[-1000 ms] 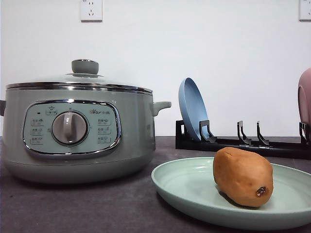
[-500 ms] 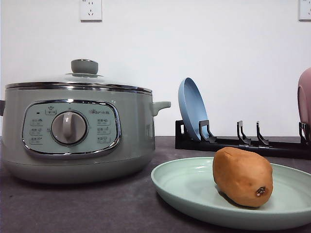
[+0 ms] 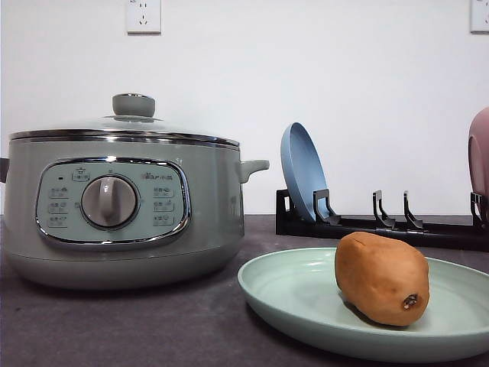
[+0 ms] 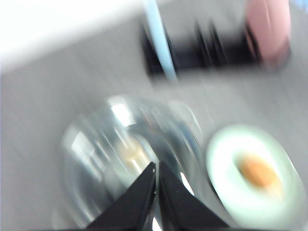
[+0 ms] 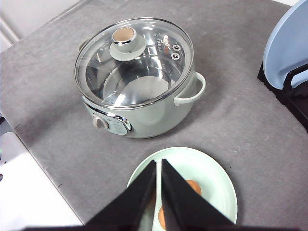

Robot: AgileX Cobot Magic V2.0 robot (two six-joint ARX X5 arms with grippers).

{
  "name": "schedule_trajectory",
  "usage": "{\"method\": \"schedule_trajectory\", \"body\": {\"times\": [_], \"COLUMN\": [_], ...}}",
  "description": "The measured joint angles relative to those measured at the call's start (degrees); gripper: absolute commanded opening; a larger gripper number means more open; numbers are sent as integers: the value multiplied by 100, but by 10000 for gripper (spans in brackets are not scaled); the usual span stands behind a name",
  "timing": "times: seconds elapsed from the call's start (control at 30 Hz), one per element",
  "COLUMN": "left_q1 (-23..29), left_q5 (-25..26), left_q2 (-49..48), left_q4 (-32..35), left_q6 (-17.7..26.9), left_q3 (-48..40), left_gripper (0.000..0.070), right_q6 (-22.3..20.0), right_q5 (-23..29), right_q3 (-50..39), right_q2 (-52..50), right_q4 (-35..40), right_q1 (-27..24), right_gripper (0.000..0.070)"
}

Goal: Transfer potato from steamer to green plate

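The orange-brown potato lies on the pale green plate, right of the steamer, whose glass lid is on. In the right wrist view my right gripper hovers high above the plate, its fingers shut with nothing between them, partly covering the potato; the steamer sits beyond. The left wrist view is motion-blurred: my left gripper is shut and empty above the steamer lid, with the plate and potato beside it.
A black dish rack stands behind the green plate, holding an upright blue plate and a pink plate at the right edge. The grey tabletop ends at an edge near the steamer.
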Motion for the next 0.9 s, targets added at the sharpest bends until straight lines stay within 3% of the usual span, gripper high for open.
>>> {"method": "schedule_trajectory", "body": {"times": [0.23, 0.47, 0.7, 0.9], "left_q1": [1216, 2166, 2514, 2555], "left_q5": [-190, -1384, -1440, -1444], "left_q2": [-1987, -3719, -5014, -5665], "left_q4": [2963, 5037, 6058, 6196], "left_q6": [173, 446, 465, 465], "left_q3": [-1810, -4434, -6692, -8277], "left_gripper": [0, 0, 0, 0], "right_q6": [0, 0, 0, 0], "right_q5": [0, 0, 0, 0], "right_q3": [0, 0, 0, 0], "right_q2": [0, 0, 0, 0], "right_q4": [0, 0, 0, 2], "right_q1": [0, 0, 0, 0], "right_gripper": [4, 4, 4, 4]}}
